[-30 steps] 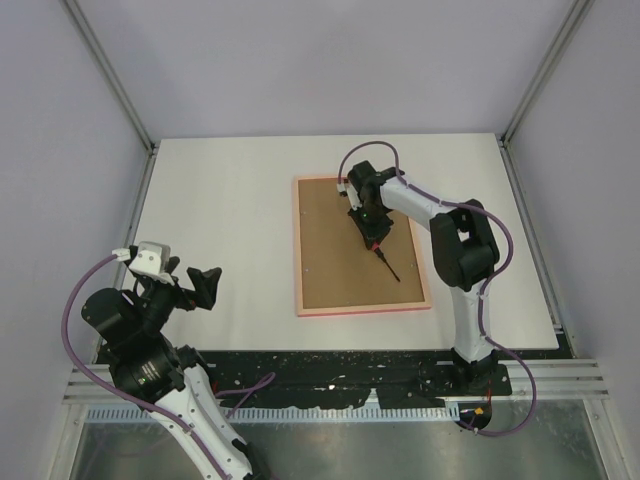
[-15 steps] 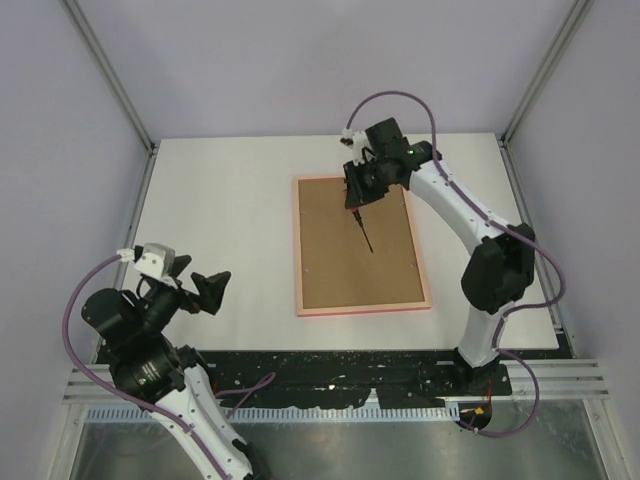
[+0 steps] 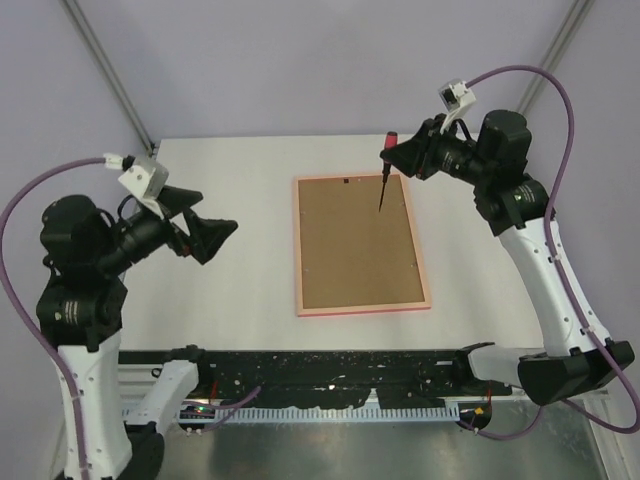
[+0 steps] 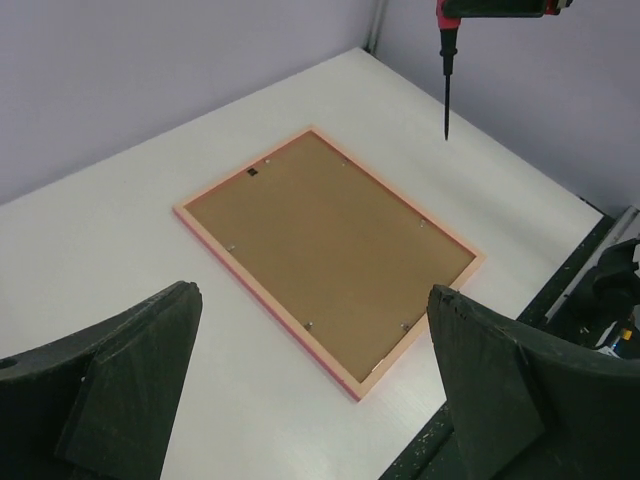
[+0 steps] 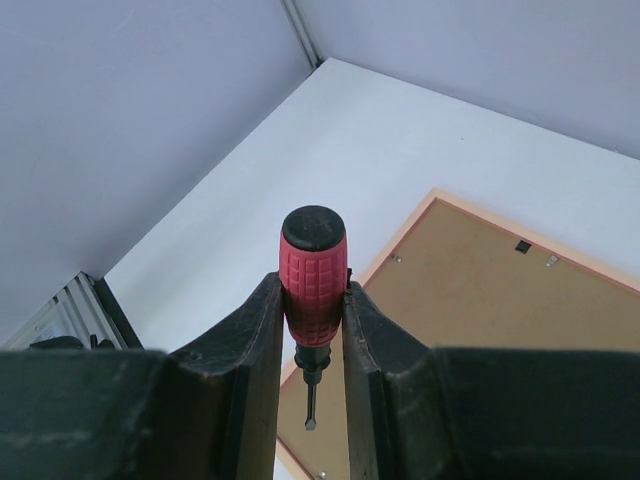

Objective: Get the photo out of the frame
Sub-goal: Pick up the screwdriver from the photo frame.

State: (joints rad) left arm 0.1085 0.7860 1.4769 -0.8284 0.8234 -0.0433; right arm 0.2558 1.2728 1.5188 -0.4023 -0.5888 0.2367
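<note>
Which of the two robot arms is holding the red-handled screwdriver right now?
The right arm's fingers clamp the red-handled screwdriver by its grip; the left arm's fingers stand wide open and empty.

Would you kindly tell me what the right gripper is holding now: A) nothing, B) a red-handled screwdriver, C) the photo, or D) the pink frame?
B: the right gripper is shut on the red handle of the screwdriver, held up in the air, clear of the frame.

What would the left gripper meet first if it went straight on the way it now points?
The left gripper would probably pass well over the frame, toward the right gripper's side; what it would meet first is unclear.
</note>
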